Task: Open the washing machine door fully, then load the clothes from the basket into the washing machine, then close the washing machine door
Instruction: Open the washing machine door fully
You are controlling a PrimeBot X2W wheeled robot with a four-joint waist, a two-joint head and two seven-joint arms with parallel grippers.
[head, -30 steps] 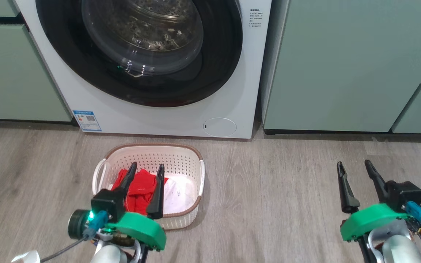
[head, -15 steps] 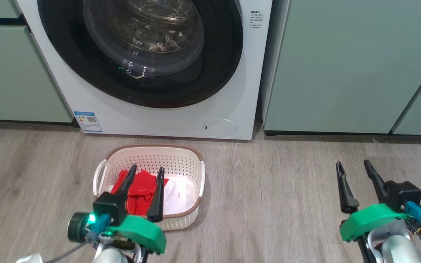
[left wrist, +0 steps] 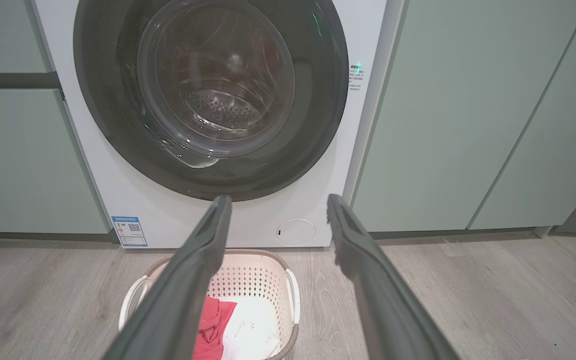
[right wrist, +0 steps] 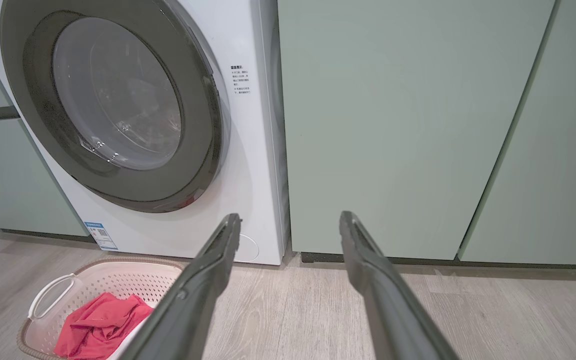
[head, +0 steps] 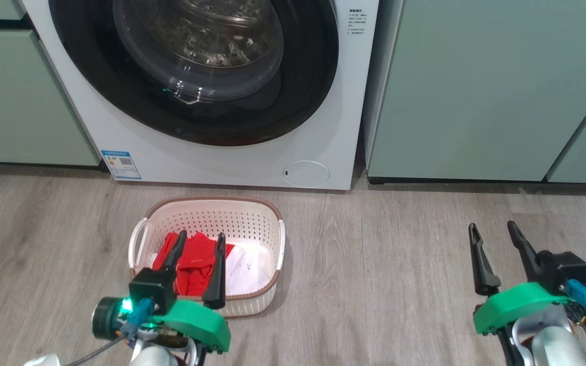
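the left gripper (head: 202, 234) is spread wide, its two dark fingers well apart, and there is nothing between them. in the head view its fingers lie over the basket (head: 211, 200), in front of the clothes (head: 196, 256). the left wrist view shows the basket lower down, past the fingers, so the gripper hangs above it and touches neither the basket nor the fabric.

the right gripper (head: 492, 225) is also spread wide and holds nothing. it hangs over the bare wooden floor (head: 374, 264), well apart from the basket, on the robot's right side, in front of the pale green cabinets (head: 476, 91).

the basket stands on the floor just before the washing machine (head: 222, 162), near its small round white panel (head: 305, 174). inside the basket the red garment is on the left and the thin white garment (head: 250, 267) is beside it on the right.

the washing machine door (head: 303, 91) is slightly ajar, with its black rim standing off the white front on the right side. the metal drum is visible through the glass.
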